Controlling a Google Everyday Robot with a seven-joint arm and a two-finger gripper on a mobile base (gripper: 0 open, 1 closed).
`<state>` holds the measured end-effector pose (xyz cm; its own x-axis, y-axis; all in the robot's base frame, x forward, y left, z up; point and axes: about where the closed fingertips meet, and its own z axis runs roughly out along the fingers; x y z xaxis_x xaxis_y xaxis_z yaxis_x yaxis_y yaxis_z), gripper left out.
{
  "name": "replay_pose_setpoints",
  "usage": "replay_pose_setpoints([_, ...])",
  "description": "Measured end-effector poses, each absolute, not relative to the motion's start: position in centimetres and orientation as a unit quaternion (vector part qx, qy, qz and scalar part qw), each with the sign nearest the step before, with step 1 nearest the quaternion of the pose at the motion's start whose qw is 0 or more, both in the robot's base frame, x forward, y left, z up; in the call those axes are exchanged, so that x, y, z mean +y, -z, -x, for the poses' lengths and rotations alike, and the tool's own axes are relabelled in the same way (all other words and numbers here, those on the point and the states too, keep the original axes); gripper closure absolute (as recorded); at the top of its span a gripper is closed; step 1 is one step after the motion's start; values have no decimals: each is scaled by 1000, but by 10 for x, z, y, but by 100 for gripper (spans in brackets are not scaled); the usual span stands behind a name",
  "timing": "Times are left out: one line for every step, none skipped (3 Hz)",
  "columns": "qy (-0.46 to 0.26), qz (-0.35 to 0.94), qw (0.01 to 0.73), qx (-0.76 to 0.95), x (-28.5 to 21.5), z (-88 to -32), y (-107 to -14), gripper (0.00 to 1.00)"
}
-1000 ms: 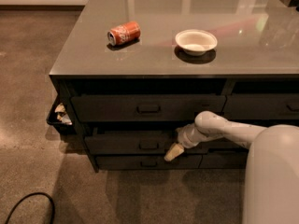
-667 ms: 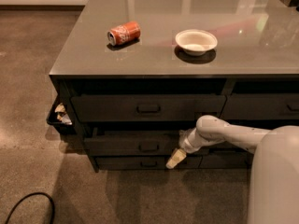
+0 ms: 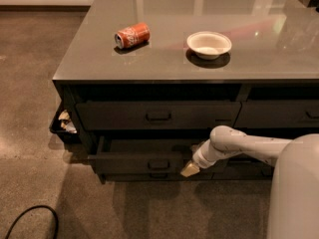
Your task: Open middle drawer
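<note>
The middle drawer (image 3: 134, 162) is a wide dark drawer below the top drawer (image 3: 124, 114). Its front stands a little out from the cabinet, with a dark gap showing behind its top edge. Its small loop handle (image 3: 158, 164) is at the centre. My gripper (image 3: 189, 170), with a tan tip on a white arm (image 3: 234, 144), sits low at the right end of the middle drawer's front, to the right of the handle and apart from it. The bottom drawer (image 3: 149, 176) shows as a thin strip underneath.
On the grey countertop (image 3: 99, 63) lie an orange soda can (image 3: 132, 35) on its side and a white bowl (image 3: 209, 44). A black bin with scraps (image 3: 64, 123) hangs at the cabinet's left side. A black cable (image 3: 30, 218) loops on the floor at lower left.
My gripper has shifted slightly down and to the right along the middle drawer's front. The drawer front looks farther out than before.
</note>
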<state>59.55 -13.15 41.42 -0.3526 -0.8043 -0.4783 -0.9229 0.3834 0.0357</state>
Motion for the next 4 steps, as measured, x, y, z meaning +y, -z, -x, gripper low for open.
replay_pose_setpoints([-152,534,195,808,-132,-596,-421,64])
replay_pose_setpoints([-152,534,195,808,-132,-596,-422,52])
replay_pose_setpoints([-159,546,177,803,-135,-579,-422,29])
replay_pose_setpoints([-169,558,159,797,-136,-555,-427,6])
